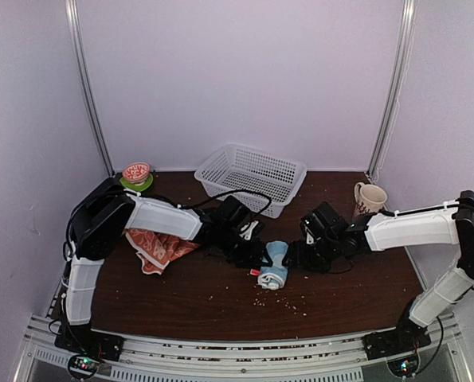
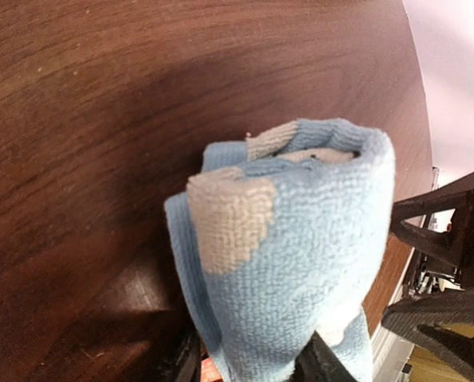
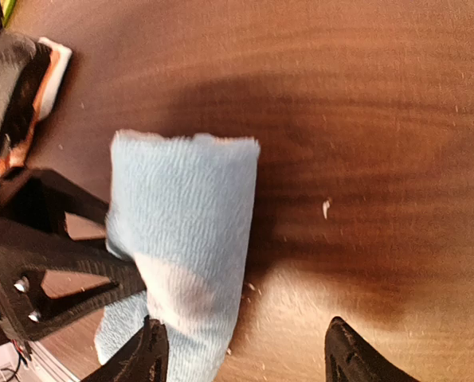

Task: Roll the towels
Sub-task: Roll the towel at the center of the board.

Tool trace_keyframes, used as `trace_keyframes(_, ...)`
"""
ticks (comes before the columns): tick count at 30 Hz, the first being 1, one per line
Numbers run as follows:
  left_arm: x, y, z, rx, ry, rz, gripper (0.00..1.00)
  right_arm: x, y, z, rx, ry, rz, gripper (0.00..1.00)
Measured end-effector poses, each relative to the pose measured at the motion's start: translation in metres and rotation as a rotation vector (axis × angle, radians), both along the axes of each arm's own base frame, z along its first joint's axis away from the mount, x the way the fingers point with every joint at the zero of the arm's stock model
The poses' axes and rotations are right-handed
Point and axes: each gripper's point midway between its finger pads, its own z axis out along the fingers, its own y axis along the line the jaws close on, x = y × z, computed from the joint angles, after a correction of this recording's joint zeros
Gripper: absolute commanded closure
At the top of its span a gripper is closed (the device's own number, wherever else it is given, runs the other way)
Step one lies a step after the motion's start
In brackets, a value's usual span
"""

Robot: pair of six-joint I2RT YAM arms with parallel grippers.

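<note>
Here the light-blue terry towel with peach patches (image 2: 292,263) lies rolled into a tube on the dark wooden table (image 1: 221,298), one end pinched by the left gripper (image 2: 256,362). The right gripper (image 3: 244,358) gapes wide beside it.

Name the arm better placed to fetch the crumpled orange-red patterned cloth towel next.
Left. The orange-red patterned cloth towel lies crumpled beside the left arm; the rolled light blue cloth towel sits between it and the right gripper, which would have to reach past it.
</note>
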Motion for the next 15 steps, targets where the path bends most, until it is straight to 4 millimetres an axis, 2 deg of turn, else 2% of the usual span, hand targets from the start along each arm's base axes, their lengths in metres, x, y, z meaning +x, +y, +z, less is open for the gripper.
trace_keyframes(4, 0.0, 0.004, -0.002, -0.016, 0.014, 0.009, 0.67, 0.014, 0.008, 0.0, 0.011, -0.008, -0.015, 0.35)
trace_keyframes(7, 0.0, 0.008, -0.003, -0.02, 0.019, 0.013, 0.65, 0.025, 0.019, -0.007, 0.006, 0.0, -0.017, 0.38)
trace_keyframes(12, 0.0, 0.012, 0.001, -0.03, 0.019, 0.017, 0.45, 0.033, 0.03, -0.017, 0.002, 0.026, -0.011, 0.42)
trace_keyframes(15, -0.001, 0.017, 0.005, -0.021, 0.014, 0.017, 0.38, 0.033, 0.031, -0.017, 0.006, 0.026, -0.01, 0.43)
